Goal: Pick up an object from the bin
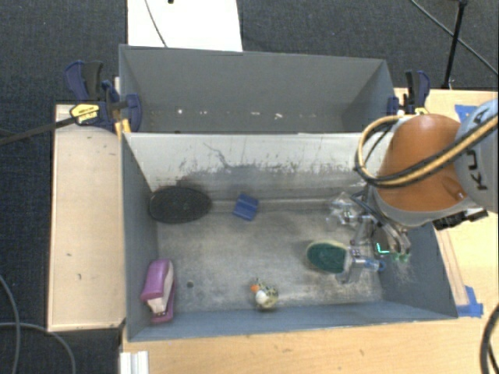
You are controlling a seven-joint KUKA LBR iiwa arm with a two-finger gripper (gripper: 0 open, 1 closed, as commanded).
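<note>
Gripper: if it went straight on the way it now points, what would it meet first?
Probably the dark green rounded object lying right beside the gripper; depth is unclear, so it might reach the bin floor next to it instead.

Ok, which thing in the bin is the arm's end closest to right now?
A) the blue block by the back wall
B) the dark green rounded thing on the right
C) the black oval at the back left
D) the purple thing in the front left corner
B: the arm's end is at the right edge of the dark green rounded thing, while the blue block, purple thing and black oval lie well off to the left.
</note>
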